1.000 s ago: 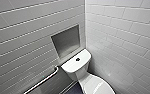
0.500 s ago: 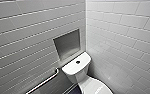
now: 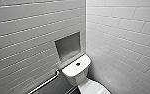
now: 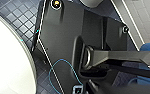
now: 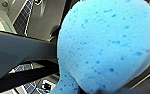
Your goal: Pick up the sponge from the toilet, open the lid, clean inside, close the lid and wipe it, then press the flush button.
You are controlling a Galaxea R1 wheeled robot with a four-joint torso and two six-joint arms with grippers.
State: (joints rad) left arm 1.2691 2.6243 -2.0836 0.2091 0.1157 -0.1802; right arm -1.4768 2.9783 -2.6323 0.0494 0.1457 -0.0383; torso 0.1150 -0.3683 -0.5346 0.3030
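My right gripper (image 5: 91, 88) is squeezing the blue sponge (image 5: 108, 42), held up very close to that wrist camera. I cannot tell how my left gripper (image 4: 138, 71) is set. From up high I see the white toilet (image 3: 77, 72) in the tiled corner, with its flush button (image 3: 77, 64) on top

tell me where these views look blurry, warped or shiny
head view: the wide lens bends the wall tiles, and the toilet shows soft glare; right wrist view: the sponge is so near it blurs; left wrist view: the dark robot plate reads almost flat black
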